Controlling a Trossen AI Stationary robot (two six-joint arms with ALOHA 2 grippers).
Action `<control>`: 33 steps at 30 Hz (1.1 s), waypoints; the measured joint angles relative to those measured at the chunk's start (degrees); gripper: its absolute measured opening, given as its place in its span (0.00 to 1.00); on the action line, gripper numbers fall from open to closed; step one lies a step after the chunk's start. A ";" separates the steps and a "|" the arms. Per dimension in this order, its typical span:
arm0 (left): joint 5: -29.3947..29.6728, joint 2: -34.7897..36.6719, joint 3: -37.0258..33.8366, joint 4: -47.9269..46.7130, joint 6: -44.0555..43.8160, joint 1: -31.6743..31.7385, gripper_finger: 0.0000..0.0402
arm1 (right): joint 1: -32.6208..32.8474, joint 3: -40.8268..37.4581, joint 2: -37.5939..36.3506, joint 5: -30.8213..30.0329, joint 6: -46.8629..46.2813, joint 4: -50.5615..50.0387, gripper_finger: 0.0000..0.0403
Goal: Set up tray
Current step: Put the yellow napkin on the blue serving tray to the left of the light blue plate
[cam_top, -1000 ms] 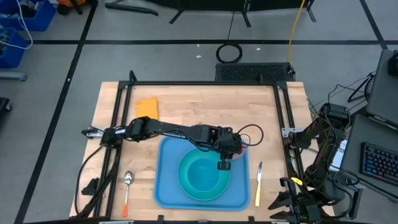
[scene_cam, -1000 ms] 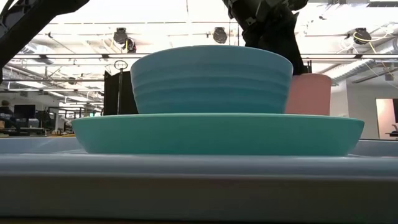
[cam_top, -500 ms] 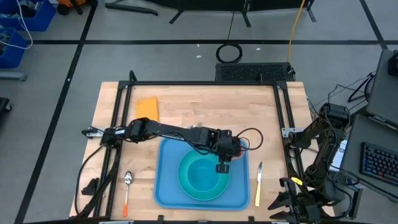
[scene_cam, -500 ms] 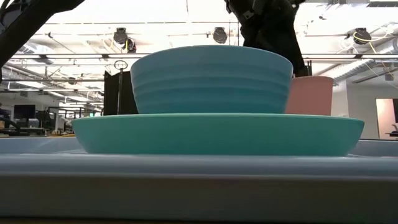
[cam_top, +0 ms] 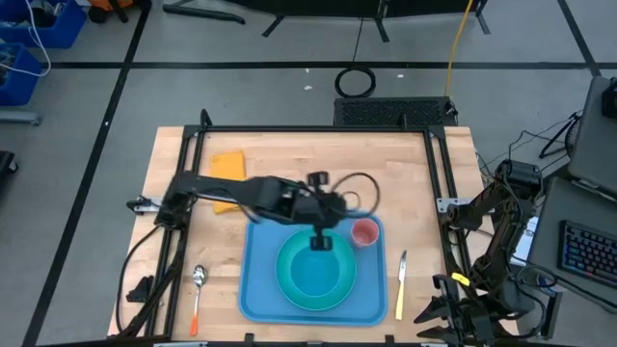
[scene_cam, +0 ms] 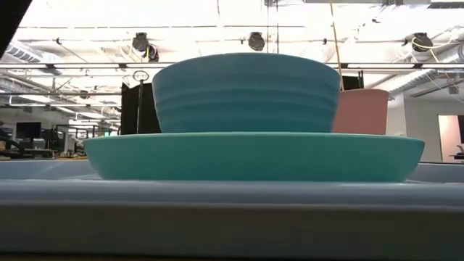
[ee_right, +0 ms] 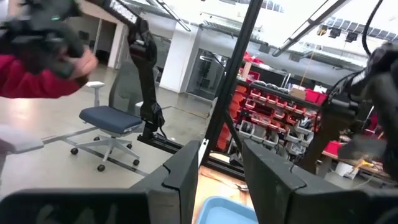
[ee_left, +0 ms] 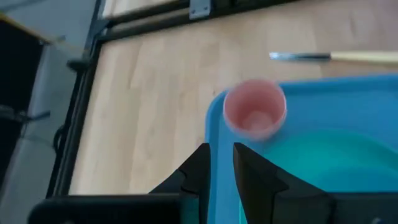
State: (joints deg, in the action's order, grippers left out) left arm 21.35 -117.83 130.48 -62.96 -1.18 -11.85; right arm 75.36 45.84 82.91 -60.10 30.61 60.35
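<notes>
i'd grip the tray [cam_top: 253,289] by its low rim: stiff, slick plastic; left hand [ee_left: 222,163] nearly pressed together, empty.

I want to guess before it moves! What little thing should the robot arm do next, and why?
Probably swing the left gripper toward the spoon beside the tray. The pink cup already stands on the tray beside the plate and bowl, the gripper holds nothing, and the spoon and knife lie on the table.
</notes>
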 joint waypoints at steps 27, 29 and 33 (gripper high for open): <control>17.77 12.35 -16.62 -27.01 -24.86 -10.04 0.18 | -0.40 0.00 0.04 -0.11 -3.89 -2.40 0.28; 18.41 13.95 -22.79 -26.98 -26.85 -10.36 0.18 | -0.40 0.00 0.04 -0.13 -4.56 -2.87 0.28; 19.69 18.57 -34.81 -26.93 -32.92 -9.58 0.18 | -0.40 0.00 0.04 -0.12 -4.59 -2.96 0.28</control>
State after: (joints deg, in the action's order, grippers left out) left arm 41.03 -99.26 95.67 -89.89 -34.09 -21.44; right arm 74.96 45.84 82.96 -60.22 26.01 57.39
